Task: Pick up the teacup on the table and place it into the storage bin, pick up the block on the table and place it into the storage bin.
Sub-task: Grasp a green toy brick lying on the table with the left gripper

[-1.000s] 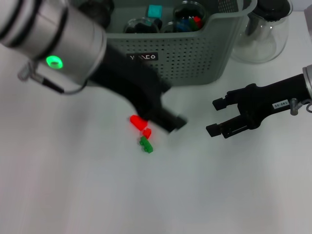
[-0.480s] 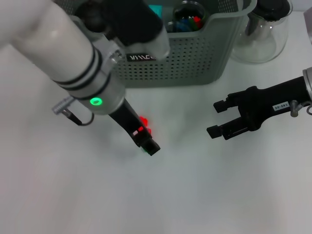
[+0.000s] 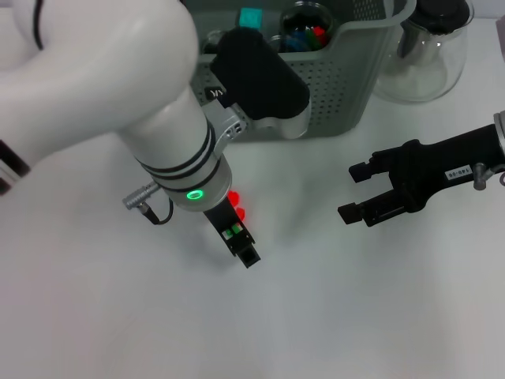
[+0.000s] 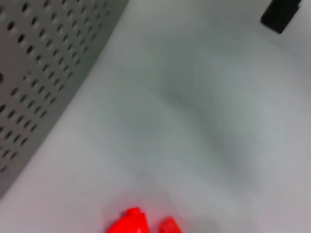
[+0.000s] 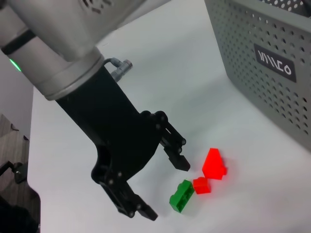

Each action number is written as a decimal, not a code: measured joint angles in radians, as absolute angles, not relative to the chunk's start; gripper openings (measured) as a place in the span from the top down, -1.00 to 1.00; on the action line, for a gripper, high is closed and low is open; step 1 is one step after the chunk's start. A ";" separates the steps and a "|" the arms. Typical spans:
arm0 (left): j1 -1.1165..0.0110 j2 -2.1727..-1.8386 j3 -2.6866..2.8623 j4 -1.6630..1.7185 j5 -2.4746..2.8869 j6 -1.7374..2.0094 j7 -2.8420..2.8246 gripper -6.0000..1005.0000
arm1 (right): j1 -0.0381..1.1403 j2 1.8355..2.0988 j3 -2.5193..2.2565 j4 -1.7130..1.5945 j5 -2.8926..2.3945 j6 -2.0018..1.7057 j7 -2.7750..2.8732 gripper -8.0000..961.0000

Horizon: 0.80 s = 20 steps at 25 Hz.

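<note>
A: Though the left arm covers much of it from the head camera, where do the blocks lie?

B: On the white table (image 3: 331, 316), in front of the storage bin (image 3: 331, 79) and well apart from it. The right wrist view shows three: a green block (image 5: 181, 195), a small red block (image 5: 201, 185) touching or just beside it, and a larger red wedge-shaped block (image 5: 214, 163) next to that. In the head view only slivers of red and green peek out beside the arm.

A: And the left gripper?

B: The left gripper (image 5: 162, 188) hangs low over the table with its jaws spread wide, one finger (image 5: 176, 154) ending just beside the red pieces, the other beyond the green block. The green block sits between the two fingers. Nothing is gripped. Whether a fingertip touches the table I cannot tell.

A: The bin itself?

B: Grey-green, perforated, at the far side of the table, with a black label (image 5: 274, 66) on its near wall. Inside I can see a teal block (image 3: 251, 17) and a glass cup (image 3: 306, 24) with coloured pieces in it. A clear glass jug (image 3: 426, 47) stands just right of the bin.

A: The other arm?

B: The right gripper (image 3: 353, 191) is held above the table on the right, well apart from the blocks, fingers parted and empty.
</note>
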State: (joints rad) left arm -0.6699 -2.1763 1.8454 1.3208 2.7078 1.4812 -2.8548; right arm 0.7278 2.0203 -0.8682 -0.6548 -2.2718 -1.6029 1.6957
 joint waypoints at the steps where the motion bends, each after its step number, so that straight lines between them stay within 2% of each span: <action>1: -0.671 -2.177 1.850 1.319 2.712 1.478 -2.859 -0.59 | 0.727 2.020 -0.868 -0.655 -2.272 -1.602 1.695 -0.97; 20: -0.704 -2.178 1.912 1.238 2.727 1.407 -2.924 -0.59 | 0.721 2.020 -0.868 -0.652 -2.272 -1.586 1.692 -0.97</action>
